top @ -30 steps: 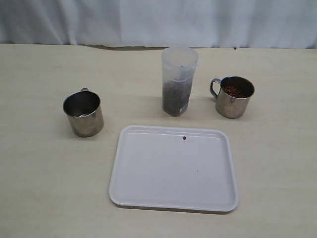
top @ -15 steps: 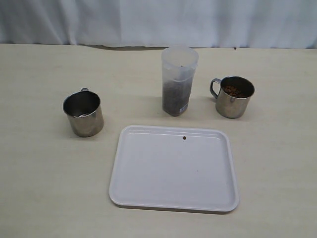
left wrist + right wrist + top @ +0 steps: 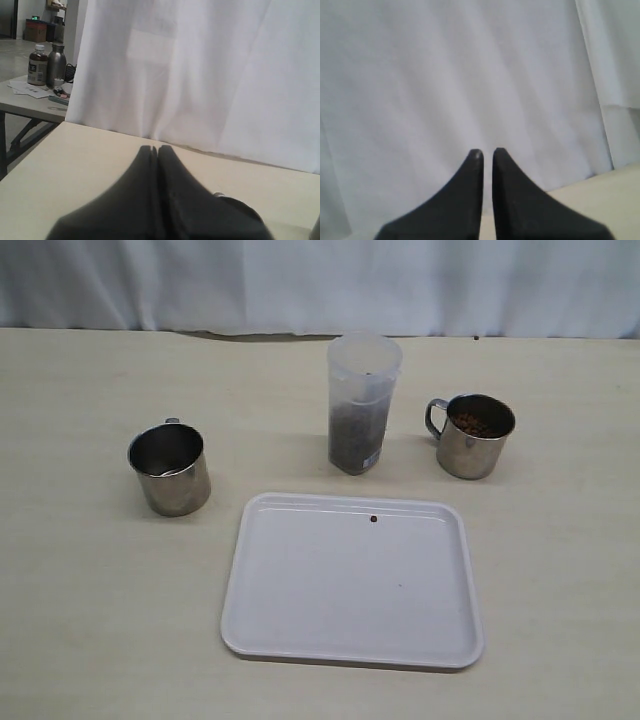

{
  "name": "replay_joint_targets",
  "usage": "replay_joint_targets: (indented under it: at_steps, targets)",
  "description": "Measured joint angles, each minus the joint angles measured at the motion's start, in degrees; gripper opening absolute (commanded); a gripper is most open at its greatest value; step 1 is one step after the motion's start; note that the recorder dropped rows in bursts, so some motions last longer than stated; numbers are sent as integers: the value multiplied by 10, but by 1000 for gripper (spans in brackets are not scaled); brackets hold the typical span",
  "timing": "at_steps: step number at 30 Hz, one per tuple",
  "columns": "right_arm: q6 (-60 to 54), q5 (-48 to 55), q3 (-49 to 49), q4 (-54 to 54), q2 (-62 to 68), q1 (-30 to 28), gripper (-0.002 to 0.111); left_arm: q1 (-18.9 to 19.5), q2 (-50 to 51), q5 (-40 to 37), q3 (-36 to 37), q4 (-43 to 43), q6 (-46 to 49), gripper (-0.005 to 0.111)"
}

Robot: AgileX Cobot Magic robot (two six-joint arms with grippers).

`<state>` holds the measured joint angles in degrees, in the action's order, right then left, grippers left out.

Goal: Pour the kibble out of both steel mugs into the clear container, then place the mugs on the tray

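Though its print is illegible, the clear container [image 3: 362, 390] bears a label [image 3: 371, 456].

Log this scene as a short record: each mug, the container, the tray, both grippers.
right-side mug: upright, holds kibble
left-side mug: upright, no kibble visible
clear container: upright between mugs, partly filled with kibble
tray: nearest camera, stray pellet near its far rim
left gripper: shut, empty
right gripper: shut, empty

Even soft light, faint shadows
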<state>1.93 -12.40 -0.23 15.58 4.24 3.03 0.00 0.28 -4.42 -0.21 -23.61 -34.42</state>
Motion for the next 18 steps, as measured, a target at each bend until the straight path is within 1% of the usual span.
replay_joint_targets:
  at_steps: [2,4,6,8,9,11,14,16,18]
  targets:
    - [44,-9,0,-59,52,0,5,0,0,0,0,0,0,0]
    - [131,-34,0,-163,123,0,5,0,0,0,0,0,0,0]
    - [217,-92,0,-305,219,0,5,0,0,0,0,0,0,0]
    - [264,-161,-3,-426,323,0,5,0,0,0,0,0,0,0]
    - [274,-186,-7,-470,364,0,5,0,0,0,0,0,0,0]
    - [290,-257,-22,-517,454,0,5,0,0,0,0,0,0,0]
    - [313,-348,-39,-540,558,0,5,0,0,0,0,0,0,0]
    - [316,-371,-48,-547,603,0,5,0,0,0,0,0,0,0]
    - [309,-367,-63,-547,653,0,5,0,0,0,0,0,0,0]
